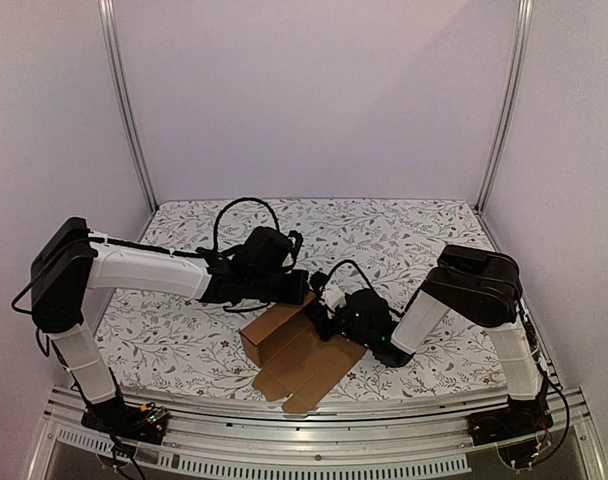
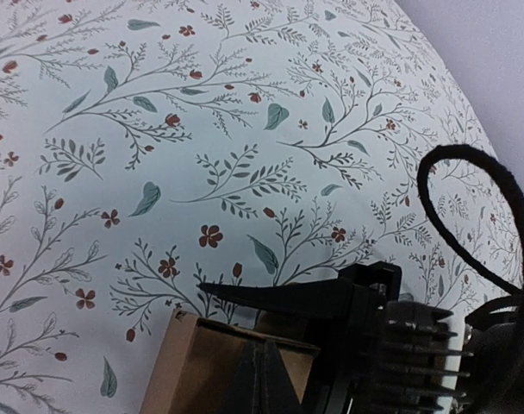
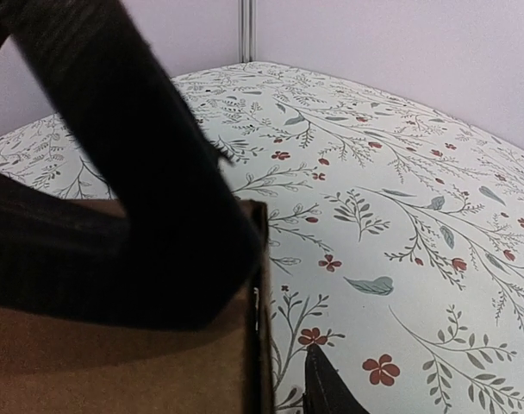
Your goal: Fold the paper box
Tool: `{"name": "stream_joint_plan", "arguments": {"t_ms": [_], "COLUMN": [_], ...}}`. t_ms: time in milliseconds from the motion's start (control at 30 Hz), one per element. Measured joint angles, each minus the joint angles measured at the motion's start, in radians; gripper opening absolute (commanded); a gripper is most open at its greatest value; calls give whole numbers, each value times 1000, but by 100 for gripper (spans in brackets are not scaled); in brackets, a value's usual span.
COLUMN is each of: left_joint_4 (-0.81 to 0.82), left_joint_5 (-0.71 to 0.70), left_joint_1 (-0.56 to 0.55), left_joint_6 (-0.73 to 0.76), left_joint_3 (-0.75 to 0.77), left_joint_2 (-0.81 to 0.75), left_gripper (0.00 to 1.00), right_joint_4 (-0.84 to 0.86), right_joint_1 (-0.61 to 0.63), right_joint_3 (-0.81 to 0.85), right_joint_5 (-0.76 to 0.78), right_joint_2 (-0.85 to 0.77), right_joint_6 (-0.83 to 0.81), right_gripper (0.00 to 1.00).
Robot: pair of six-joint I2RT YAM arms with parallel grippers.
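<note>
Now I have the paper box (image 1: 296, 352) lying aslant below both wrists: left fingers (image 2: 260, 384) clenched at its far end, right fingers (image 3: 324, 386) parted astride a wall

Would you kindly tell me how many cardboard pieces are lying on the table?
1: the paper box, partly folded, lies at the front centre of the table; spots blocked from view may hide another.

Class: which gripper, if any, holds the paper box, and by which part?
Cannot be told: the left gripper is shut at the paper box, on its raised wall edge, perhaps pinching it; the right gripper, open, grips nothing.
</note>
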Motion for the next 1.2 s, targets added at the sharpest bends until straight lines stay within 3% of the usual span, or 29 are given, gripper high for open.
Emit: {"name": "stream_joint_plan", "arguments": {"t_ms": [67, 167, 400, 600, 867, 1033, 1200], "left_joint_4": [0, 0, 0, 0, -1, -14, -50], "left_joint_5": [0, 0, 0, 0, -2, -8, -8], "left_joint_1": [0, 0, 0, 0, 0, 0, 0], "left_joint_6": [0, 0, 0, 0, 0, 2, 13], "left_joint_3": [0, 0, 0, 0, 0, 0, 1], "left_joint_2": [0, 0, 0, 0, 0, -8, -23], "left_gripper": [0, 0, 0, 0, 0, 0, 8], "right_joint_4": [-1, -2, -4, -4, -17, -68, -206], "right_joint_1": [0, 0, 3, 3, 5, 5, 4], "right_joint_3": [0, 2, 3, 3, -73, -159, -215], "right_joint_5": [0, -1, -11, -14, -9, -8, -8], "right_joint_2": [3, 6, 6, 6, -48, -175, -345], "right_joint_6": [0, 0, 0, -5, -10, -13, -5], "right_gripper": [22, 0, 0, 31, 48, 55, 65]}}
